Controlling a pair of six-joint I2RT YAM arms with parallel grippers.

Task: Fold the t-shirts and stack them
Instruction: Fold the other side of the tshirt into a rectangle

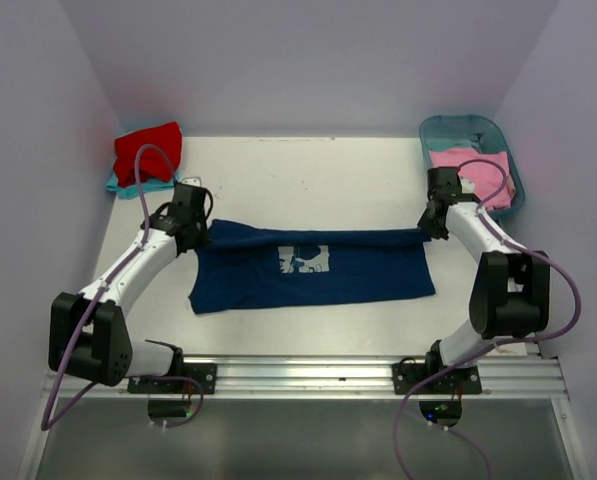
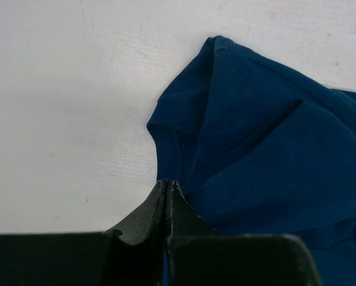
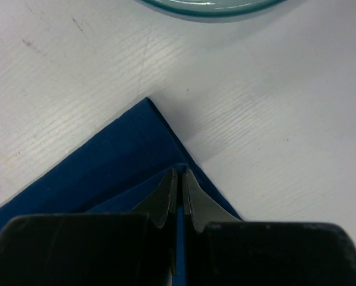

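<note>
The navy t-shirt (image 1: 318, 268) with a pale square print lies spread across the middle of the table. My left gripper (image 1: 191, 232) is shut on its far left edge; the left wrist view shows the closed fingers (image 2: 167, 189) pinching navy cloth (image 2: 267, 149). My right gripper (image 1: 430, 226) is shut on the far right corner; the right wrist view shows blue cloth (image 3: 112, 161) between the tips (image 3: 179, 177). A folded red t-shirt (image 1: 148, 150) lies on a teal one (image 1: 128, 184) at the far left. A pink t-shirt (image 1: 473, 170) lies in the tub.
The teal plastic tub (image 1: 443, 130) stands at the far right corner; its rim shows at the top of the right wrist view (image 3: 207, 7). Lilac walls close in the table on three sides. A metal rail (image 1: 308, 375) runs along the near edge.
</note>
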